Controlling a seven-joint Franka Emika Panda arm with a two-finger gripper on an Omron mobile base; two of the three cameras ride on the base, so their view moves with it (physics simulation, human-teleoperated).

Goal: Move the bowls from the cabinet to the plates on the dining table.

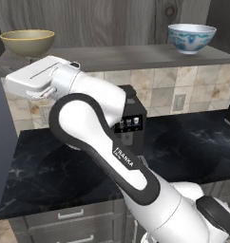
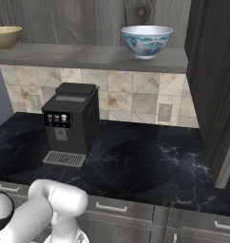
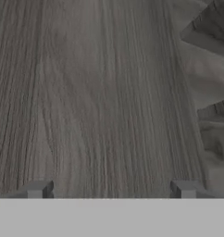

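Two bowls stand on the open cabinet's shelf (image 1: 136, 57) (image 2: 88, 56). The tan bowl with a yellow rim (image 1: 27, 42) (image 2: 5, 37) is at the left end. The white bowl with a blue pattern (image 1: 191, 38) (image 2: 146, 40) is towards the right. My white hand (image 1: 33, 78) is in front of the shelf's edge, near the tan bowl, and touches neither bowl. In the hand view my gripper (image 3: 111, 190) is open with nothing between its fingertips (image 3: 37, 189), facing a grey wood-grain surface. The plates and the dining table are out of view.
A black coffee machine (image 2: 69, 123) (image 1: 133, 118) stands on the black marble worktop (image 2: 150, 161) under the shelf. An open cabinet door (image 2: 212, 85) juts out at the right. Grey drawers (image 2: 112, 209) run below the worktop.
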